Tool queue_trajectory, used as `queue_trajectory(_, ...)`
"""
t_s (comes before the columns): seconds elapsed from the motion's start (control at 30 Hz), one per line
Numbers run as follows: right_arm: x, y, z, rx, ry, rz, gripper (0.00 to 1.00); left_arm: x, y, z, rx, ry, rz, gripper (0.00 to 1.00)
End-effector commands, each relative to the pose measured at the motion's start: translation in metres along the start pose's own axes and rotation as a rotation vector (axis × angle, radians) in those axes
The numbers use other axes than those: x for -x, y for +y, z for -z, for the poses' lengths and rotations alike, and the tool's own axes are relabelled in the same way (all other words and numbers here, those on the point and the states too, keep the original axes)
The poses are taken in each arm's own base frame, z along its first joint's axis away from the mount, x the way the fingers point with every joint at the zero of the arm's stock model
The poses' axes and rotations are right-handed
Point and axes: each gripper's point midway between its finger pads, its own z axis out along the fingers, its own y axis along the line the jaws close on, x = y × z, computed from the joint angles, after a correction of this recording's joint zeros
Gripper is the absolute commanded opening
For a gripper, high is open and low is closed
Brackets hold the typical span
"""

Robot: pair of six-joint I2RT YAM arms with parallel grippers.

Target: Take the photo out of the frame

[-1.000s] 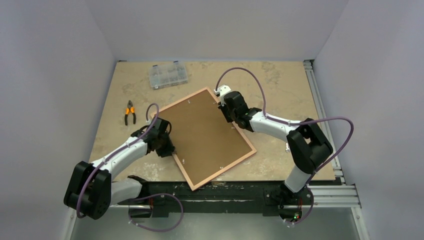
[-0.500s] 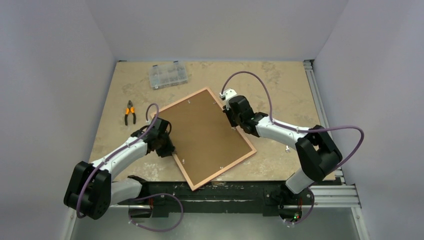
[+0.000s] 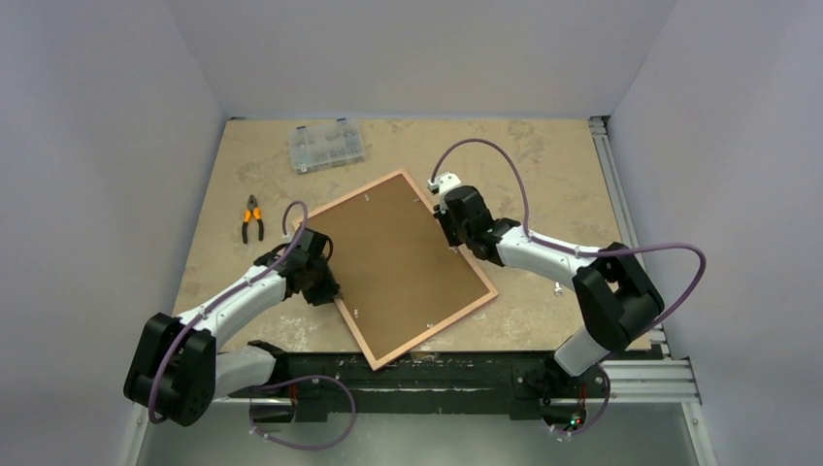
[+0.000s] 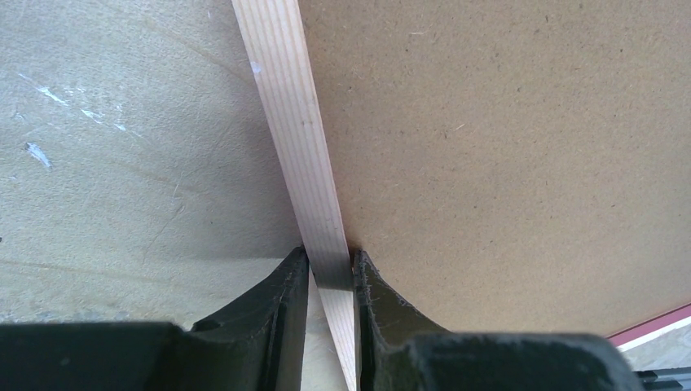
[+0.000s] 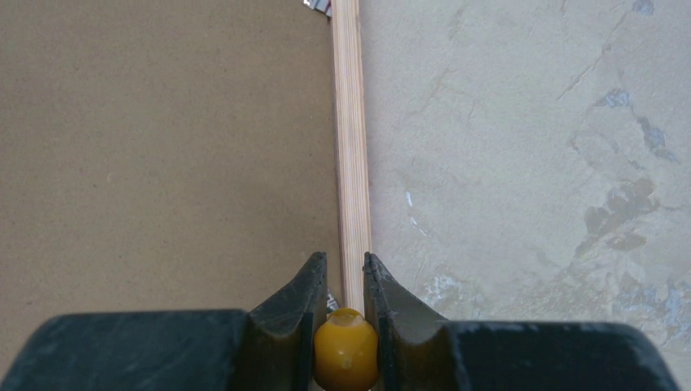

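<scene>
Overhead and wrist views of a two-arm station. The beige stone-patterned table (image 3: 563, 175) carries every object. The frame (image 3: 349, 199), a large pink-edged rectangle, lies flat near the table's middle, turned at an angle so that one corner points toward the arm bases and reaches the near edge. Its rear faces up, and the plain brown backing board (image 3: 393, 267) fills the opening; the photo does not show in any view. The left arm (image 3: 238, 296) reaches in from the near left to the frame's left long side, and the right arm (image 3: 543, 254) bends in from the near right to the opposite long side, toward its far end. A clear plastic compartment box (image 3: 327, 146) stands at the far edge of the table, well apart from the frame. A pair of orange-handled pliers (image 3: 252, 218) lies to the left, near the frame's left corner. In its wrist view the left gripper (image 4: 330, 265) has its fingers drawn narrow and closed on the frame's pale wooden rear rail, one outside the frame and one over the board. The right gripper (image 5: 345, 265) also has its fingers narrow, pinching a yellow rounded piece (image 5: 346, 358) low between them; the rail runs up through the slot between the tips, and whether they touch it cannot be told. A small metal tab (image 5: 316, 4) sits beside the rail at the top of that view.
</scene>
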Motion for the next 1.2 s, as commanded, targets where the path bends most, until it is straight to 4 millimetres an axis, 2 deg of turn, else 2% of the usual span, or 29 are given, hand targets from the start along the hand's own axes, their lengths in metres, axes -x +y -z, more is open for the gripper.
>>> queue_trajectory(0.0,0.031,-0.003,-0.007,-0.02,-0.065,0.003,0.0,0.001,-0.002,-0.006,-0.018,-0.007,-0.007,0.0)
queue_trajectory(0.27,0.037,-0.001,-0.009,-0.012,-0.057,0.008,0.0,0.002,-0.004,-0.005,-0.02,-0.007,-0.005,0.0)
queue_trajectory(0.6,0.038,-0.002,0.01,-0.007,-0.081,-0.031,0.0,0.002,-0.003,-0.008,-0.014,0.0,-0.006,0.0)
queue_trajectory(0.83,0.033,0.002,0.004,0.011,-0.065,-0.034,0.0,-0.001,-0.001,-0.009,-0.013,0.005,-0.004,0.0)
queue_trajectory(1.17,0.015,-0.001,-0.008,-0.019,-0.018,-0.016,0.0,-0.001,-0.001,-0.007,-0.013,0.002,-0.006,0.0)
